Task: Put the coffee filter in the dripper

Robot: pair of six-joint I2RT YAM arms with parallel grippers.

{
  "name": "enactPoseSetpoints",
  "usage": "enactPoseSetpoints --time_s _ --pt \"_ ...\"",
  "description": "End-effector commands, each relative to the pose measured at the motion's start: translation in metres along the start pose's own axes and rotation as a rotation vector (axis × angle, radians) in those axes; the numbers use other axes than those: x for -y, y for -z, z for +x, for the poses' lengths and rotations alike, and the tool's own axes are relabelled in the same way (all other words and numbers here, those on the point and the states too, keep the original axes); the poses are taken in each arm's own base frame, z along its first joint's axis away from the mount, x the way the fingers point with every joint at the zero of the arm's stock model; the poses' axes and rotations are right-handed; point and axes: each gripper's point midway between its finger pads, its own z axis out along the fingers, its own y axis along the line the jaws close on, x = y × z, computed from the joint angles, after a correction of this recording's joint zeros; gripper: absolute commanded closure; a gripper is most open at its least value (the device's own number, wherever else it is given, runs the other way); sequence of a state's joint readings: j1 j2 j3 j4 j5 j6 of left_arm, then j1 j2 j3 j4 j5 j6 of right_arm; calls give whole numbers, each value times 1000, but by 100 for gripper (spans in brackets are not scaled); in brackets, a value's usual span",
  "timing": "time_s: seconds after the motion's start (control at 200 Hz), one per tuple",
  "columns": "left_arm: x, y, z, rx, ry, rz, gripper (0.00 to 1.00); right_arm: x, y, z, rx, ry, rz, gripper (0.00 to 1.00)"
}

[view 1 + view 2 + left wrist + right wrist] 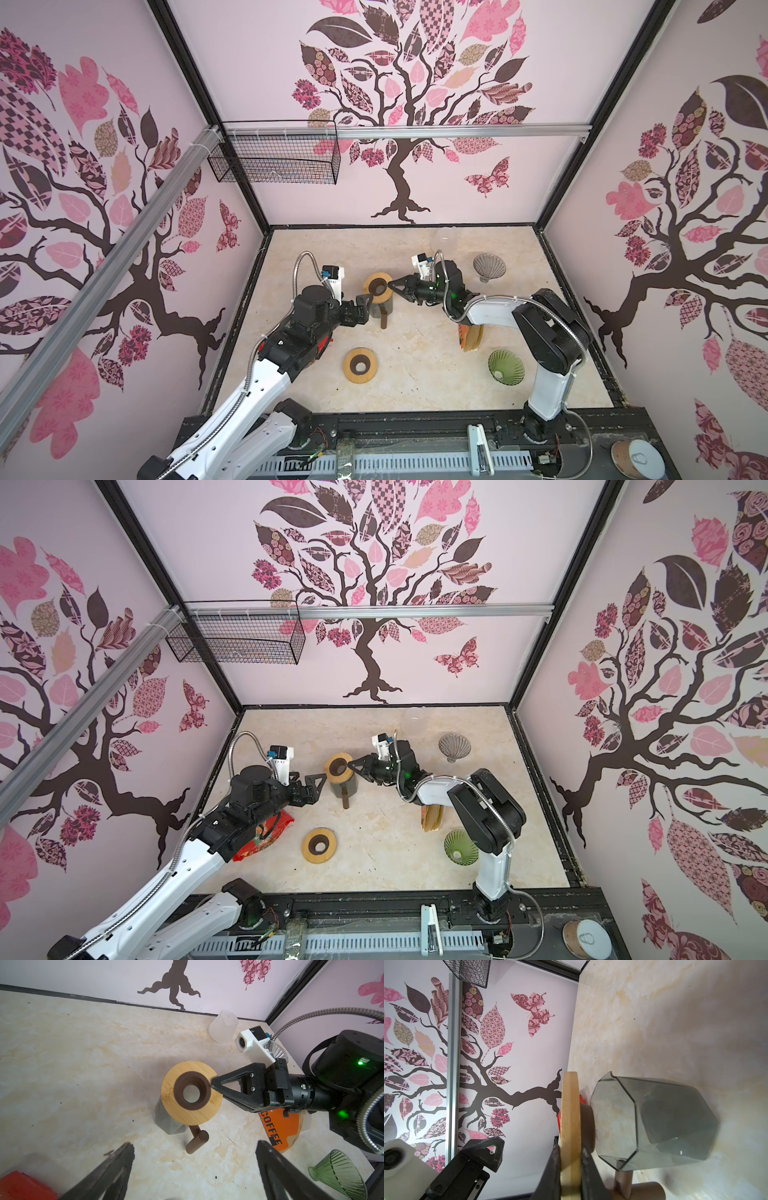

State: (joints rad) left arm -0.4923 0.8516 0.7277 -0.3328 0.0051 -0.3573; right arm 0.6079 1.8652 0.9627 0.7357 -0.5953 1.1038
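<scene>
R gripper (570, 1153) fills the near edge of its wrist view. Its fingers are nearly closed, pinching the rim of a wooden ring (570, 1105), one finger on each face. The ring has a dark brown collar round its centre hole & sits over the mouth of a grey glass carafe (654, 1122). Whether the collar is fully seated or just above the glass, can't tell from here. The carafe stands mid-table w/ a brown handle (197, 1140) pointing toward the front.

L gripper (194, 1145) is wide open w/ nothing in it, just beside the carafe on the left, tips apart from it.

Coffee filters (473, 337) are a small tan stack standing on edge in an orange holder (280, 1124) lettered COFFEE. They're on the table (436, 386) right of the carafe, partly under the R arm. Neither gripper touches them.

A green dripper (506, 366), ribbed glass, sits near the filters toward the front. A grey dripper (489, 266) sits further back. A 2nd wooden ring (353, 376) lies flat front of centre. A red packet (266, 837) lies under the L arm.
</scene>
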Motion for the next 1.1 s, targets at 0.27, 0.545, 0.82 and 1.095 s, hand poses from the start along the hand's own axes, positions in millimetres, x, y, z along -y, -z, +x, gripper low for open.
enactPoseSetpoints --time_s 0.27,0.545,0.82,1.095 --pt "7 10 -24 56 -12 12 5 0 -12 -2 -10 -8 -13 96" --pt "7 10 -25 62 -12 13 5 6 -13 -2 -6 -9 10 90" --pt "8 11 -26 67 -12 16 5 8 -13 -3 -1 -10 21 82" --pt "8 11 -27 71 -12 18 5 8 -12 -4 3 -9 24 79"
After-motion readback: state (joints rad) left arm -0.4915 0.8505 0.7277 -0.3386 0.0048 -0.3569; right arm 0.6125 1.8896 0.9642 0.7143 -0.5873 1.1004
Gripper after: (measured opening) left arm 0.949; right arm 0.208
